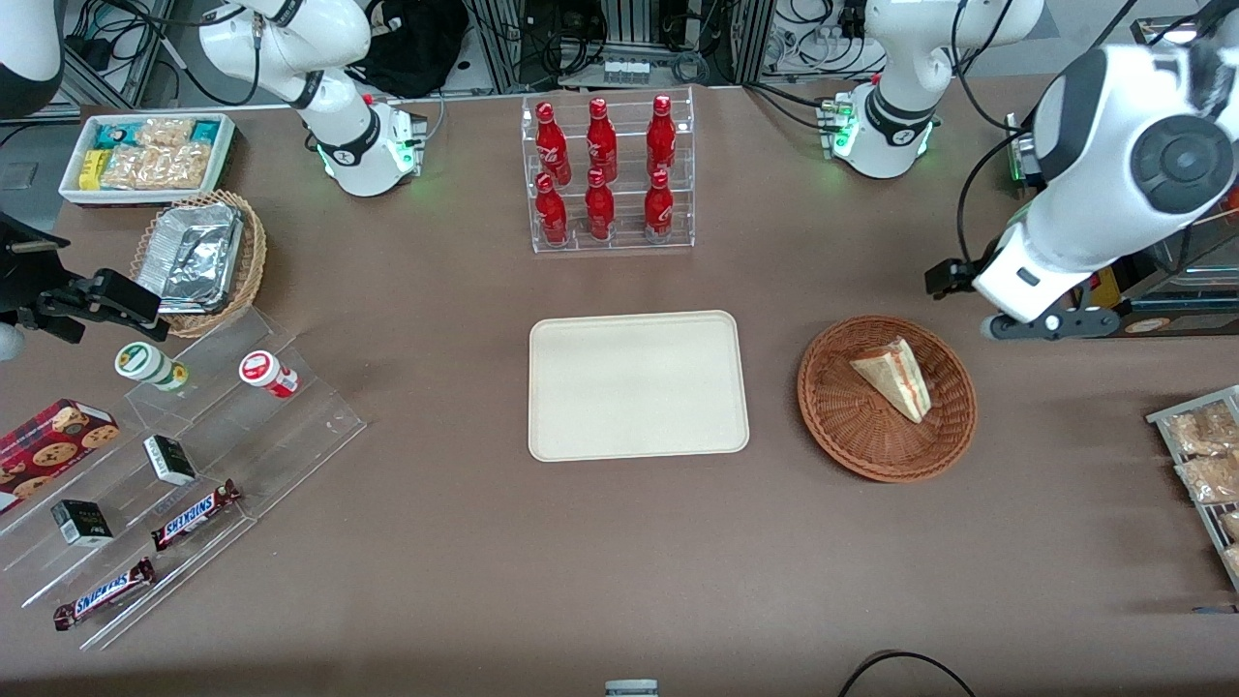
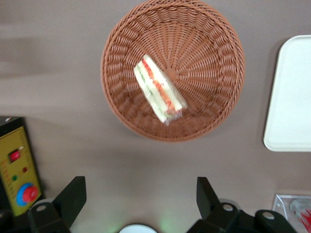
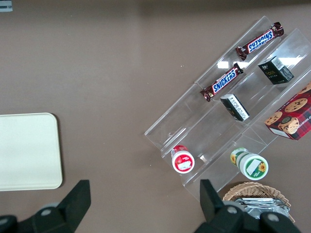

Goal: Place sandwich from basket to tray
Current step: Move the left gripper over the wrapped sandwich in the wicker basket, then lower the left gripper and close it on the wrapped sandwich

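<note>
Hovering my gripper [image 2: 141, 194] above table by basket [image 2: 121, 97] | jaws spread, empty | sandwich [image 2: 159, 89] in basket | tray [image 1: 638, 385] bare

Even, bright overhead light fills the scene — the brown table [image 1: 465, 290] shows only soft, short shadows beside the tray [image 1: 638, 385] and basket [image 1: 886, 397]. Glare flashes off the foil trays [image 1: 191, 254] and the clear acrylic steps [image 3: 228, 111]. The sandwich [image 2: 159, 88] looks slightly smeared, perhaps from motion, and the table around the basket streaks faintly. The gripper [image 2: 141, 201], poised above the table just beside the basket, has dark spread fingers [image 2: 73, 199] — soft, out of focus. A green glow tints the table between them.
</note>
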{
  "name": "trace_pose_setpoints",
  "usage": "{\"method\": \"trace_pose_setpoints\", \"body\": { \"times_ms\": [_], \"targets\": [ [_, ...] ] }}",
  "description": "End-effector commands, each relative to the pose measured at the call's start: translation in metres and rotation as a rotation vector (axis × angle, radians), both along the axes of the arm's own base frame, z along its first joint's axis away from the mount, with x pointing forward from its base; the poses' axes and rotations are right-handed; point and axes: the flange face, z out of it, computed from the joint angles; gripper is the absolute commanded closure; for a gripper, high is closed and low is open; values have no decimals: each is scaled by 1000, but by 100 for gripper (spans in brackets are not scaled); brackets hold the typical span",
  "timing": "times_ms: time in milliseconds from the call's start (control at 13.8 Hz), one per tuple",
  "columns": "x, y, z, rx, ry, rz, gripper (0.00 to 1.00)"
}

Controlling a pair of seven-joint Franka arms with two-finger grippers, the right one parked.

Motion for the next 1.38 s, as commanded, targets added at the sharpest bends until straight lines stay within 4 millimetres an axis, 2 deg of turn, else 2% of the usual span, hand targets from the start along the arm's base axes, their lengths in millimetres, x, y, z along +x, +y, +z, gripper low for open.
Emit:
{"method": "trace_pose_setpoints", "body": {
  "times_ms": [0, 290, 435, 653, 1306],
  "targets": [
    [-4, 0, -33, -14, -27, -12, 0],
    [-11, 0, -89, -30, -98, -7, 0],
    [-14, 1, -106, -36, -131, 18, 0],
    [-12, -1, -121, -20, -131, 162, 0],
    [-38, 1, -171, -39, -277, 621, 0]
  ]
}}
